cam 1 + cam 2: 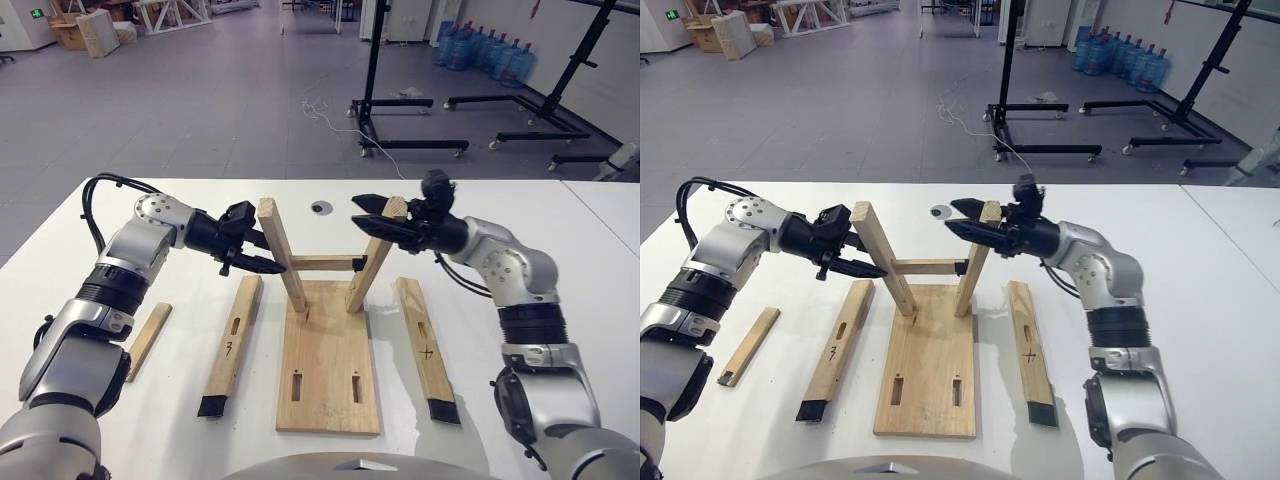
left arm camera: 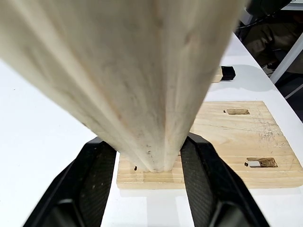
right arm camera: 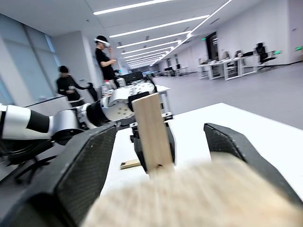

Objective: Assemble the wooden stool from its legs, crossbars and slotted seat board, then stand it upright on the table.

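Note:
The slotted seat board (image 1: 328, 372) lies flat at the table's middle. Two legs stand tilted in its far slots, joined by a crossbar (image 1: 322, 263). My left gripper (image 1: 275, 256) is shut on the left leg (image 1: 283, 258) at mid-height; in the left wrist view its fingers (image 2: 94, 184) flank that leg (image 2: 142, 94) above the board (image 2: 236, 137). My right gripper (image 1: 355, 210) is shut on the right leg (image 1: 372, 262) near its top. The right wrist view has this leg (image 3: 189, 198) blurred between the fingers and the left leg (image 3: 151, 132) beyond.
Two loose legs lie flat beside the board, one on the left (image 1: 232, 345), one on the right (image 1: 427, 348). A short crossbar (image 1: 148, 340) lies farther left. A round cable hole (image 1: 321, 208) sits in the table behind the legs.

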Robot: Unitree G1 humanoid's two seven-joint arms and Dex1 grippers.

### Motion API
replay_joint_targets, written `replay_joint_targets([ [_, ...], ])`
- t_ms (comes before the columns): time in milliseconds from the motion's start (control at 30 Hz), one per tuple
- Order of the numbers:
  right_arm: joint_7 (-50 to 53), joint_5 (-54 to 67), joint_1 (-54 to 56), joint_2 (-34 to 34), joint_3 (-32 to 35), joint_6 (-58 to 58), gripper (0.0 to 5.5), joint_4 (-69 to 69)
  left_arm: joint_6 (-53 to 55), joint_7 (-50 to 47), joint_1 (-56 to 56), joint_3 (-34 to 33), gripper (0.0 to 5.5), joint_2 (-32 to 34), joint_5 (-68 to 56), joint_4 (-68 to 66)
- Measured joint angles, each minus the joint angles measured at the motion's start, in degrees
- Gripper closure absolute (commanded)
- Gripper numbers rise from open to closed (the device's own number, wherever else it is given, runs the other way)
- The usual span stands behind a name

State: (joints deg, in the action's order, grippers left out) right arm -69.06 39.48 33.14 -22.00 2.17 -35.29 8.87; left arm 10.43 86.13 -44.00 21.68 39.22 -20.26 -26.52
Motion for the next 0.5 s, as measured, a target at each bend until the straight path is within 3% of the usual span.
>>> replay_joint_targets([
  [367, 0.8, -3.5, -0.1, 1.5, -1.9, 2.4, 2.11, 0.7, -0.9, 1.9, -3.0, 1.0, 3.5, -0.7, 1.1, -4.8],
  [500, 2.3, 0.8, -1.4, 0.7, 3.2, 0.3, 2.11, -1.3, -2.0, 1.8, -3.6, 1.1, 3.5, -1.7, 2.1, -4.9],
])
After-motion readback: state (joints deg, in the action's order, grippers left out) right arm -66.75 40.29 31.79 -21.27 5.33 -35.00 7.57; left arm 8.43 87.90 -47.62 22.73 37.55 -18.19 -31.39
